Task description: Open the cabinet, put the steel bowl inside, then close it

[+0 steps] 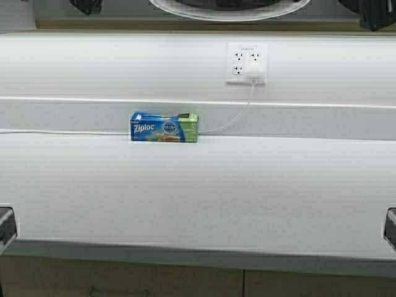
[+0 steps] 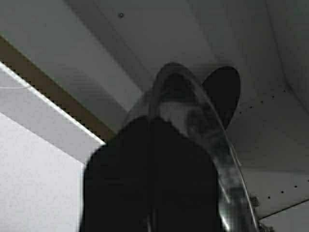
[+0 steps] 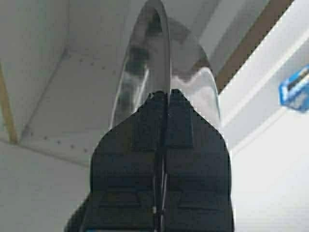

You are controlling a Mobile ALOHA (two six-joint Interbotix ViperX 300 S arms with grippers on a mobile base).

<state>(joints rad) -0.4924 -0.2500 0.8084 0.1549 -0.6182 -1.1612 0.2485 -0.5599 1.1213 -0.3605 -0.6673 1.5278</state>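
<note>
The steel bowl (image 1: 229, 11) is held high, and only its shiny underside shows at the top edge of the high view, above the cabinet's tan bottom edge (image 1: 124, 25). My left gripper (image 2: 150, 121) is shut on one side of the bowl's rolled rim (image 2: 193, 111). My right gripper (image 3: 166, 92) is shut on the opposite side of the bowl (image 3: 149, 43). Behind the bowl, both wrist views show the cabinet's grey interior (image 2: 193, 29) with rows of shelf-pin holes (image 3: 72, 87). The cabinet doors are out of view.
A blue Ziploc box (image 1: 164, 127) stands against the backsplash on the white counter (image 1: 198, 192). A wall outlet (image 1: 247, 62) has a white cord (image 1: 235, 117) running down and left. The tan base cabinet (image 1: 185, 281) lies below the counter's front edge.
</note>
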